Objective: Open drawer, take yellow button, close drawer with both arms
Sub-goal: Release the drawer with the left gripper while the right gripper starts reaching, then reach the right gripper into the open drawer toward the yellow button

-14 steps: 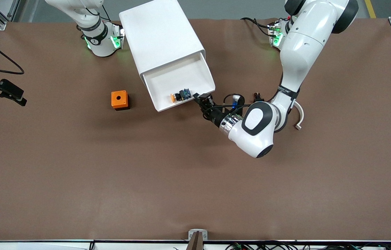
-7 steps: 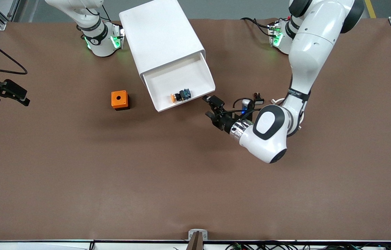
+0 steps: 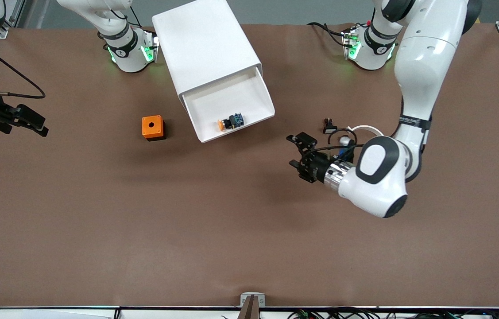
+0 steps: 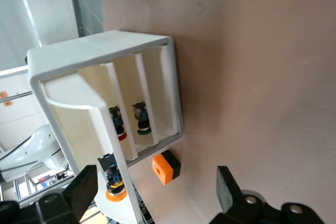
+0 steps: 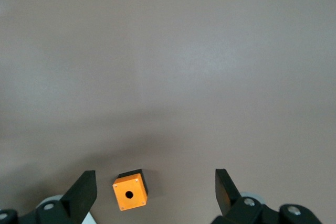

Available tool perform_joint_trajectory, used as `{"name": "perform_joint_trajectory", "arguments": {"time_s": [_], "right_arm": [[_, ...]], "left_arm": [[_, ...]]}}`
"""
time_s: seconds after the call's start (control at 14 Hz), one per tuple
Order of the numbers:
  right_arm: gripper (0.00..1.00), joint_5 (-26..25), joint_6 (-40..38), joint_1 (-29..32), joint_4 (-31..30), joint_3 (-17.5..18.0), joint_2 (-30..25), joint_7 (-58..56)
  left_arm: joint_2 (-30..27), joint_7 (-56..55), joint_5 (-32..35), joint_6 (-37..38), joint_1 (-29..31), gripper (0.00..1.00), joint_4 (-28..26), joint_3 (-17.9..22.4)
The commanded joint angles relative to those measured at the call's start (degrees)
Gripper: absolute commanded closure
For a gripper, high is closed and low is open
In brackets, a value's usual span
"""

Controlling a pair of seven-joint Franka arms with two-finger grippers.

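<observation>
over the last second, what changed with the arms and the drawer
The left gripper drew back from the drawer's front lip, toward the left arm's end of the table, open and holding nothing. The right gripper edged in slightly over the right arm's end, also open. The drawer stayed pulled out, the button lying in it; the orange cube did not move.

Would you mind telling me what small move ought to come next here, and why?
Probably bring the open right end effector over the drawer toward the button: the drawer is open, the button lies inside, and the open left end effector is off it.
</observation>
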State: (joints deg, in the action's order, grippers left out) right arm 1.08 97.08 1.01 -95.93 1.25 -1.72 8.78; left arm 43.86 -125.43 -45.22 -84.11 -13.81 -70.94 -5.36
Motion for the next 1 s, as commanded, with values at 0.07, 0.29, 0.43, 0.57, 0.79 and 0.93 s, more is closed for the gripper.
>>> {"name": "perform_joint_trajectory", "arguments": {"time_s": [0.07, 0.29, 0.43, 0.57, 0.79, 0.93], "right_arm": [[0.0, -0.03, -0.57, -3.03, -0.23, -0.11, 0.22, 9.04], [0.0, 0.15, -0.49, -6.01, -0.14, -0.11, 0.75, 16.33], [0.0, 1.2, -0.48, -8.12, -0.22, -0.11, 1.19, 21.61], [0.0, 3.04, -0.48, -9.27, -0.23, -0.11, 1.45, 26.88], [0.0, 3.66, -0.13, -12.52, -0.23, -0.11, 2.59, 31.89], [0.0, 3.84, 0.74, -14.63, -0.14, -0.11, 3.47, 36.99]], "left_arm": [[-2.55, 5.45, 12.04, 0.97, 0.72, 0.01, -0.25, 0.0], [-4.48, 11.42, 21.64, 0.97, 0.46, 0.01, -0.34, -0.09], [-4.57, 14.93, 22.72, 0.97, 0.98, 0.01, -0.34, 0.35], [-4.75, 21.24, 22.89, 0.88, 1.33, 0.01, -0.34, 1.05], [-6.32, 33.37, 24.2, 0.88, 1.42, 0.01, -0.34, 2.29], [-6.68, 39.01, 25.88, 0.88, 1.42, 0.01, -0.34, 3.86]]}}
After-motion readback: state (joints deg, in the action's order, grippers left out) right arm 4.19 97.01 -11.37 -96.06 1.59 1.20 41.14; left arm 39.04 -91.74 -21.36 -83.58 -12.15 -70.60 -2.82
